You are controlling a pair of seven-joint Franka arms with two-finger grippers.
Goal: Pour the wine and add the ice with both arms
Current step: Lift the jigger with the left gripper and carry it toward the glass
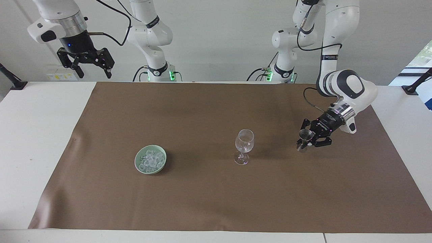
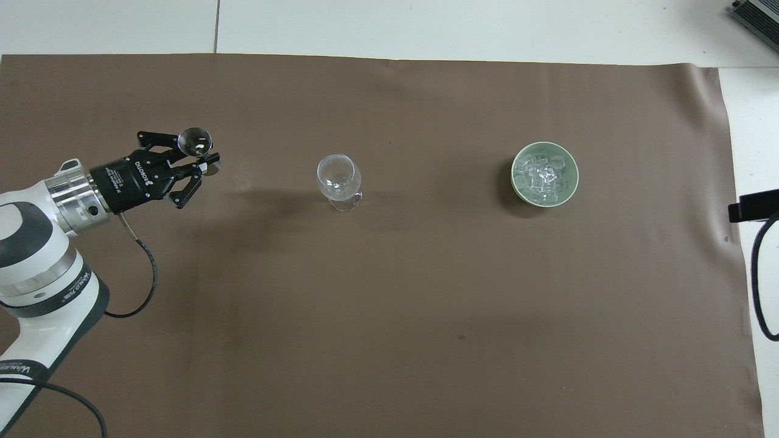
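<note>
A clear stemmed wine glass (image 1: 244,146) (image 2: 339,179) stands upright mid-mat. The ice (image 1: 151,159) (image 2: 543,176) lies heaped in a pale green bowl (image 1: 138,164) (image 2: 515,182) beside it, toward the right arm's end. My left gripper (image 1: 305,141) (image 2: 204,159) is shut on a small metal measuring cup (image 1: 304,135) (image 2: 196,141), held well above the mat between the glass and the left arm's end. No wine shows; what the cup contains is hidden. My right gripper (image 1: 86,65) hangs open and empty, high over the table edge at the right arm's end, waiting.
A brown mat (image 1: 216,202) (image 2: 389,304) covers most of the white table (image 1: 37,135). Black clamps (image 1: 13,82) sit at the table's corners near the robots.
</note>
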